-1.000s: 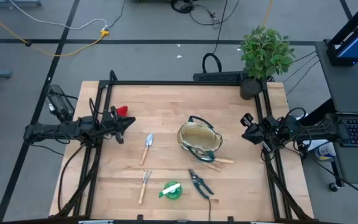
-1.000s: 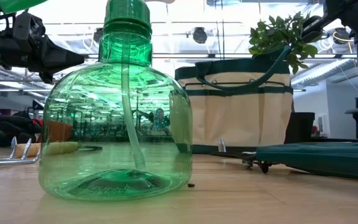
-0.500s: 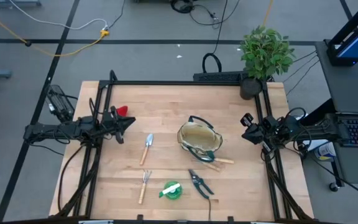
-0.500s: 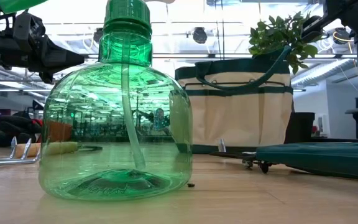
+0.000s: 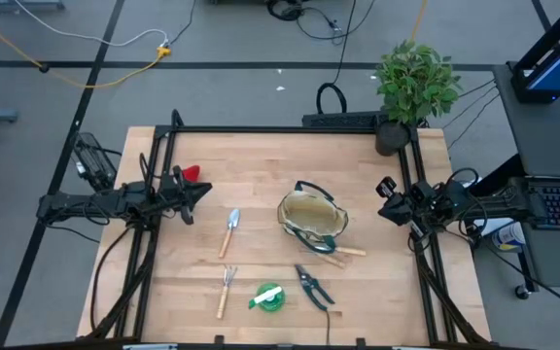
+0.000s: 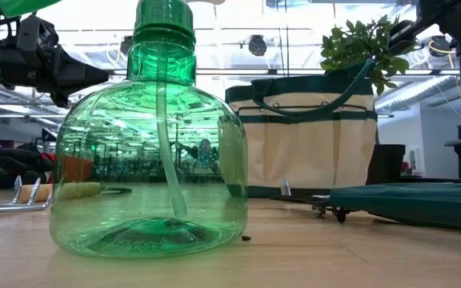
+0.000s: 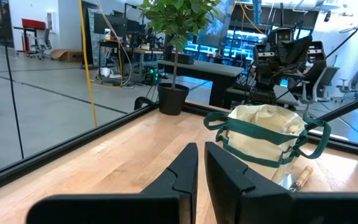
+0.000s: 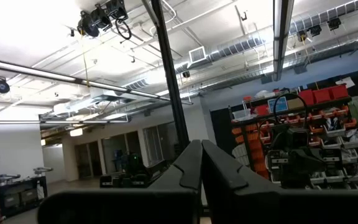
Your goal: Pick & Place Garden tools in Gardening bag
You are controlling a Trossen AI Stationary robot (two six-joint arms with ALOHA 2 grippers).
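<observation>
The beige gardening bag (image 5: 312, 222) with green trim stands upright on the table's middle; it also shows in the left wrist view (image 7: 267, 134) and the low view (image 6: 310, 136). A trowel (image 5: 228, 231), a fork (image 5: 226, 288), black pruning shears (image 5: 311, 287) and a green round bottle (image 5: 268, 297) lie on the table near it. A wooden handle (image 5: 343, 252) lies by the bag's base. A small red item (image 5: 192, 173) lies at the left. My left gripper (image 5: 205, 192) is shut and empty, above the table's left part. My right gripper (image 5: 381, 206) is shut and empty at the right edge.
A potted green plant (image 5: 412, 83) stands at the table's far right corner. Black frame rails (image 5: 163, 156) run along the left, far and right sides. The green bottle (image 6: 154, 144) stands close before the low camera.
</observation>
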